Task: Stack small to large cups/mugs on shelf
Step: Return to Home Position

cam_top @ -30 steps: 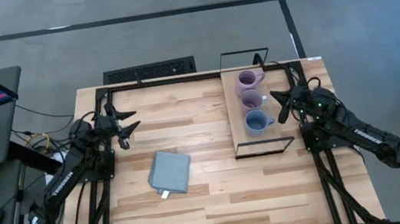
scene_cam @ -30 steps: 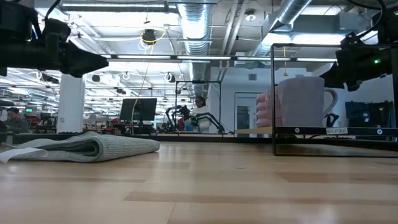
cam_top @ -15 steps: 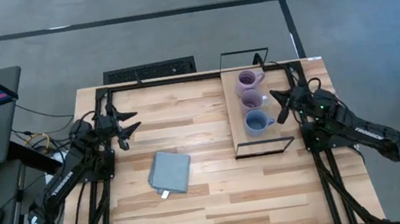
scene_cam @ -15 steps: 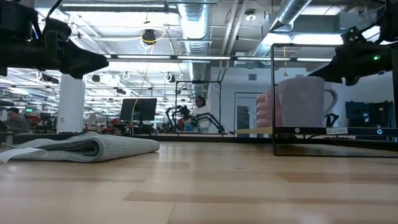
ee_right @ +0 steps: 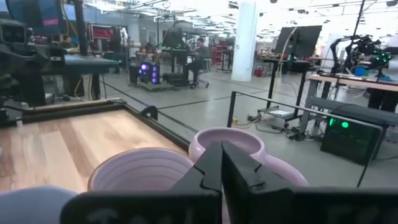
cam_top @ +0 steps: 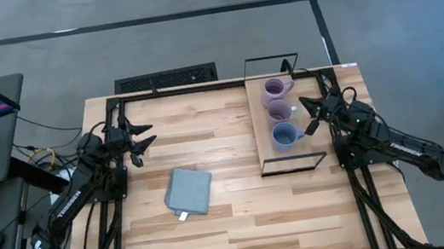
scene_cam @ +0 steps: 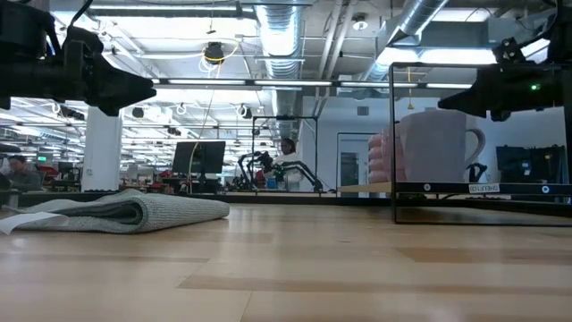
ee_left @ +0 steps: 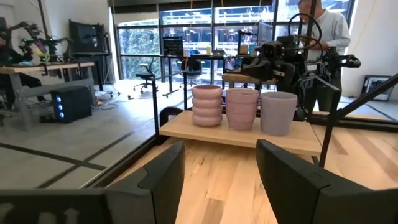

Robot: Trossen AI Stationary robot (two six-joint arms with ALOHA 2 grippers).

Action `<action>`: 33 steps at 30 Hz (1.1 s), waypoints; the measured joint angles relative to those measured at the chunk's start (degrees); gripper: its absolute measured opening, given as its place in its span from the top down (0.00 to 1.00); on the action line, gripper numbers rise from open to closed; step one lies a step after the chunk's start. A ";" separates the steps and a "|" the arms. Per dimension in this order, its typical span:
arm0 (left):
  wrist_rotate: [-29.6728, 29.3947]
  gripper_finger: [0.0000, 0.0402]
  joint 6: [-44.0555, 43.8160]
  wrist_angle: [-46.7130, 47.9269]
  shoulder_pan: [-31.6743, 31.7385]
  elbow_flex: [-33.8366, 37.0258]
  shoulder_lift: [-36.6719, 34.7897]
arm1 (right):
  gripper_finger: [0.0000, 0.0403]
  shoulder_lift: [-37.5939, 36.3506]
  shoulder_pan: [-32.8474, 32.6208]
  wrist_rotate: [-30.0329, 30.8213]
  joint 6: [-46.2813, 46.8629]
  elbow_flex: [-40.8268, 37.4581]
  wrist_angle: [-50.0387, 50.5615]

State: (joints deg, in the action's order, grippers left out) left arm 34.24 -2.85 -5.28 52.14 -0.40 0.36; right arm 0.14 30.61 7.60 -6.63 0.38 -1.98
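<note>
Mugs (cam_top: 280, 112) x3 on shelf (cam_top: 265, 150)

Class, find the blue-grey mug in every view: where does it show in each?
High view: blue-grey mug, lowest of three on the shelf.
Low view: foremost mug, right side.
Left wrist view: greyest mug, at the row's end.
Right wrist view: pale blue-grey edge nearest the camera.
Shared landmark: the shelf.
</note>
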 joint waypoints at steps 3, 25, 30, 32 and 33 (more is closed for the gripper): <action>-0.06 0.53 0.00 0.00 0.00 0.00 0.00 | 0.93 0.05 0.59 -0.06 0.04 0.00 0.00; -0.37 0.53 0.02 0.00 0.00 0.02 0.00 | 0.92 0.22 0.66 -0.20 0.17 -0.04 -0.02; -0.39 0.53 0.02 0.00 0.00 0.02 0.00 | 0.92 0.22 0.66 -0.20 0.17 -0.04 -0.02; -0.39 0.53 0.02 0.00 0.00 0.02 0.00 | 0.92 0.22 0.66 -0.20 0.17 -0.04 -0.02; -0.39 0.53 0.02 0.00 0.00 0.02 0.00 | 0.92 0.22 0.66 -0.20 0.17 -0.04 -0.04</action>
State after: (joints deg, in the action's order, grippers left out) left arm 33.85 -2.83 -5.28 52.14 -0.38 0.36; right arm 0.36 31.27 7.40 -6.46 0.34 -2.02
